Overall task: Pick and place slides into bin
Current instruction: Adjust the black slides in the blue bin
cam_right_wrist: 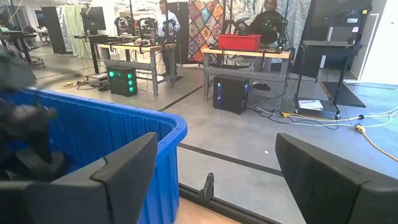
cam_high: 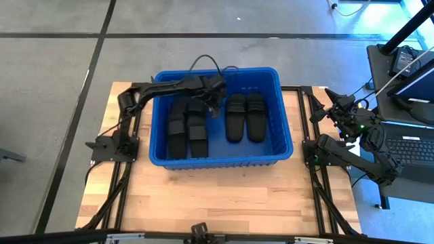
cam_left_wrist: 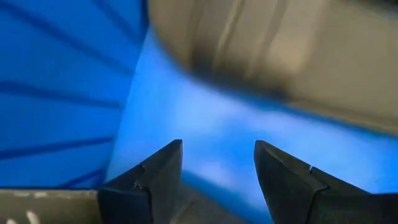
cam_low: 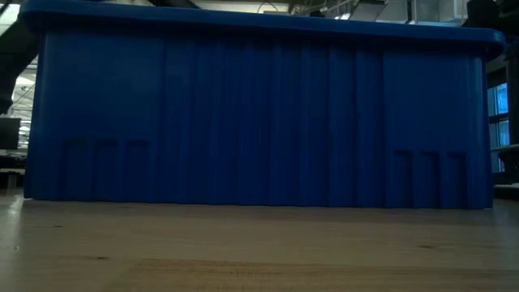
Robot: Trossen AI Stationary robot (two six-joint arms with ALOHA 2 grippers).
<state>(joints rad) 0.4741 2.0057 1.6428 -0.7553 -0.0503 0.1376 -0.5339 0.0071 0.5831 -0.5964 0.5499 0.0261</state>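
Observation:
The blue bin (cam_high: 215, 161) stands in the middle of the wooden table; its near wall (cam_low: 259, 113) fills the low view. Several black slides lie flat on its floor: one pair (cam_high: 245, 116) in the right half, others (cam_high: 187, 127) side by side in the left half. My left gripper (cam_high: 213, 100) reaches over the bin's left rim and hangs open above the floor between the two groups, pointing steeply down; its wrist view shows the gripper (cam_left_wrist: 217, 146) empty over blue plastic, with a blurred slide (cam_left_wrist: 280, 50) beyond. My right gripper (cam_high: 331, 96) waits open at the table's right edge, also seen open (cam_right_wrist: 214, 140) beside the bin's rim (cam_right_wrist: 155, 121).
Bare wooden table (cam_high: 217, 200) lies in front of the bin. A desk with a laptop (cam_high: 410, 146) stands past the right edge. A black cable (cam_high: 203, 62) loops over the bin's far rim. People and benches (cam_right_wrist: 165, 25) show in the room beyond.

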